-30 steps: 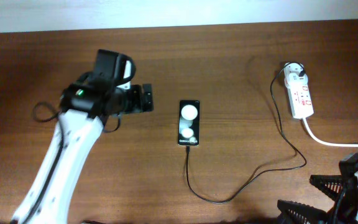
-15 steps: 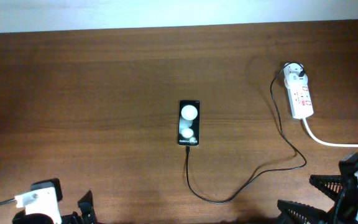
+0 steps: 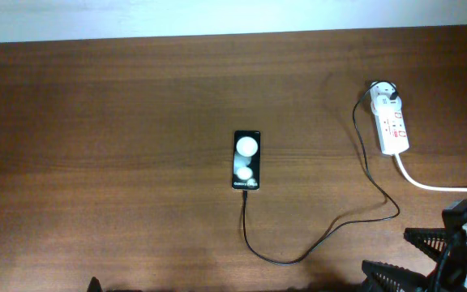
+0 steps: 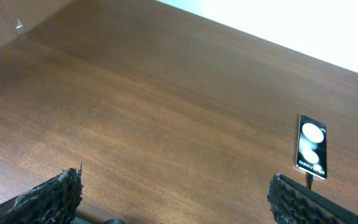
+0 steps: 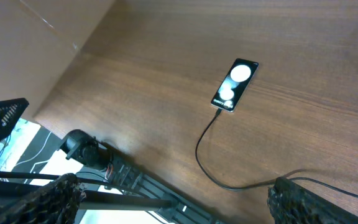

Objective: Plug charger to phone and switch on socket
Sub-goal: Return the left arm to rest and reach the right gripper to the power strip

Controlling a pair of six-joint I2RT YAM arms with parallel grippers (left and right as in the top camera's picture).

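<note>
The phone (image 3: 246,160) lies flat at the table's middle, two white spots on its face. The charger cable (image 3: 245,219) meets the phone's lower edge, loops right and runs up to a round white plug (image 3: 385,96) seated in the far end of the socket strip (image 3: 393,128). My right gripper (image 3: 404,258) is open and empty at the front right corner. Its wrist view (image 5: 176,186) shows the phone (image 5: 235,85) and cable (image 5: 199,146) ahead. My left gripper (image 4: 173,186) is open and empty, far left of the phone (image 4: 311,147).
The strip's thick white cord (image 3: 432,186) trails off the right edge. The table's front edge and a dark metal frame (image 5: 104,162) below it show in the right wrist view. A pale wall runs along the table's back.
My left arm has pulled back from beside the phone's left to the front left and dropped out of the overhead view. The right arm, phone, cable and strip have not moved.
</note>
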